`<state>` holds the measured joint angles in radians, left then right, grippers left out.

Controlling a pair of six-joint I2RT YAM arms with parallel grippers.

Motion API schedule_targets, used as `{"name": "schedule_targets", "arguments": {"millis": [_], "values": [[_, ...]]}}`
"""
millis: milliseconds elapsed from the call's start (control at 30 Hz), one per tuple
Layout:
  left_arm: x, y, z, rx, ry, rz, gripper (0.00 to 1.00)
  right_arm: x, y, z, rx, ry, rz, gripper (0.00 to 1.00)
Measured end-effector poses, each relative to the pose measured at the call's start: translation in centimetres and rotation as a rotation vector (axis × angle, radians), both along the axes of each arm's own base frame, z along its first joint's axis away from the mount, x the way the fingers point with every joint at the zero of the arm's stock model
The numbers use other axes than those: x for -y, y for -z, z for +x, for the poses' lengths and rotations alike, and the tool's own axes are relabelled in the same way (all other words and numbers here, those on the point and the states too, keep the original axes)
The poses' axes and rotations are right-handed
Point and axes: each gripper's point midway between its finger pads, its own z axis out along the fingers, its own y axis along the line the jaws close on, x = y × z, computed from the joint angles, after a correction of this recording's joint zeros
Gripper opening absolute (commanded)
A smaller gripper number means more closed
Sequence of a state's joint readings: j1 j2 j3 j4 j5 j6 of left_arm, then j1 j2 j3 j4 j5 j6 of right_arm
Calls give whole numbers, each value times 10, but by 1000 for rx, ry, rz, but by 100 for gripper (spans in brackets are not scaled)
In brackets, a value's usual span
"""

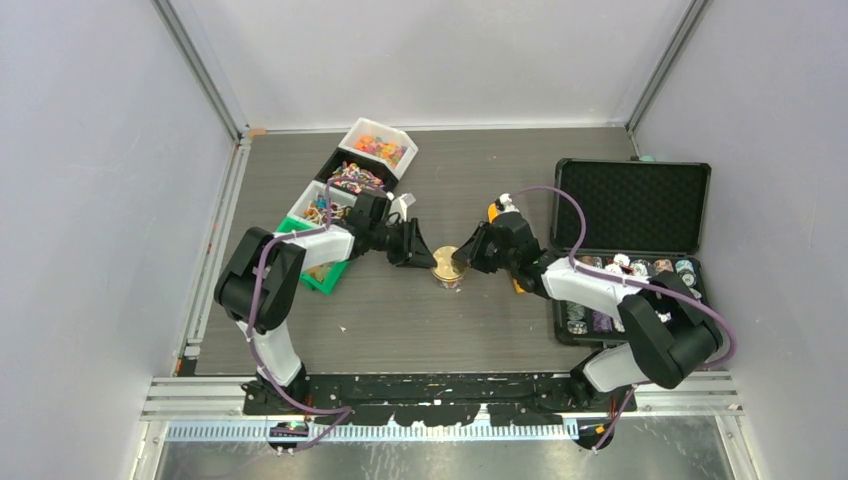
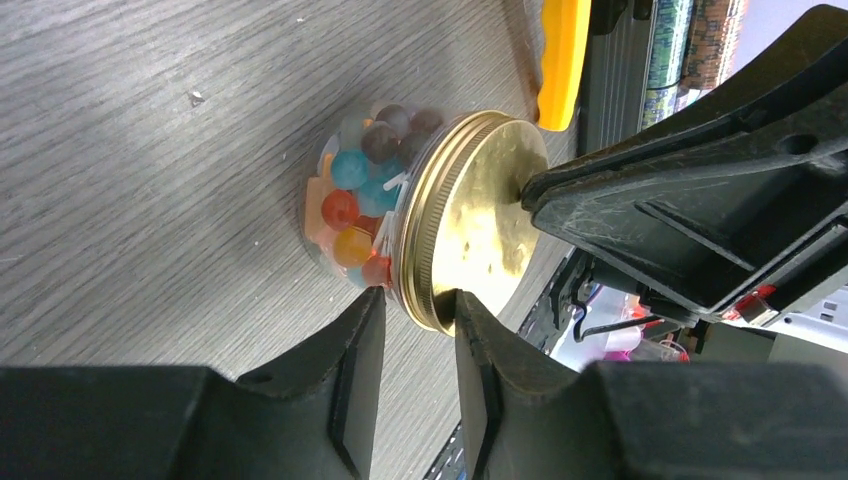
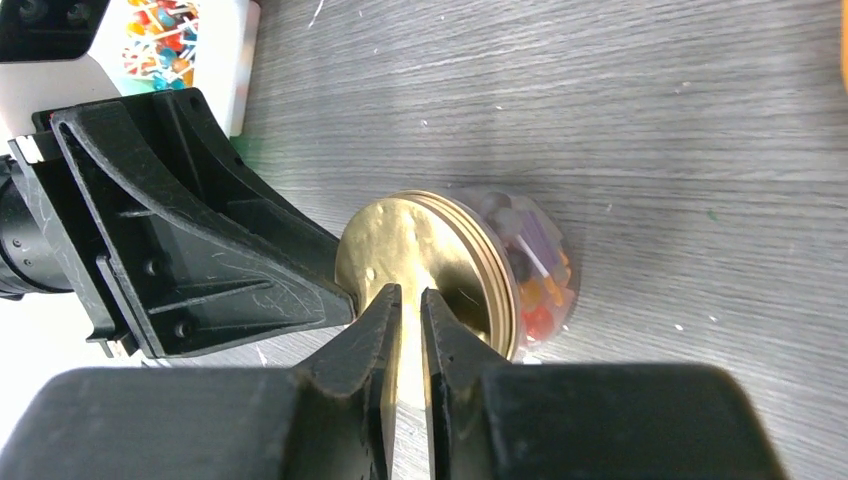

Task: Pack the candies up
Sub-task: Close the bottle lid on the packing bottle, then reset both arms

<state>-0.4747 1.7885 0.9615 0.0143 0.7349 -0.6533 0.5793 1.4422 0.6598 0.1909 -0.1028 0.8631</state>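
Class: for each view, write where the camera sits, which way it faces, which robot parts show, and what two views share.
Top view: above and behind the arms, facing down on the table; both arms show, left fingers and right fingers flanking the jar.
Left wrist view: on the left arm, facing past its own fingers to the gold lid and candies.
Right wrist view: on the right arm, facing past its own fingers to the same lid.
Shared: both wrist views show the other arm's fingers at the lid.
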Motion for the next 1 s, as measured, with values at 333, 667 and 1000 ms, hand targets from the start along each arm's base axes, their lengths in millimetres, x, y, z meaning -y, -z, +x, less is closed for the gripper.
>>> {"name": "schedule_targets", "arguments": {"millis": [333,667,1000], "values": [[-17,-28,3,44,-19,120,79,26,-46,-10,44,-12,-139,73],[-58,-193,17,514,-122,179,100,66,-178,-16,335,32,-228,75],[-122,-233,-28,766,-283,254,100,111,-218,-51,451,150,-202,76]]}}
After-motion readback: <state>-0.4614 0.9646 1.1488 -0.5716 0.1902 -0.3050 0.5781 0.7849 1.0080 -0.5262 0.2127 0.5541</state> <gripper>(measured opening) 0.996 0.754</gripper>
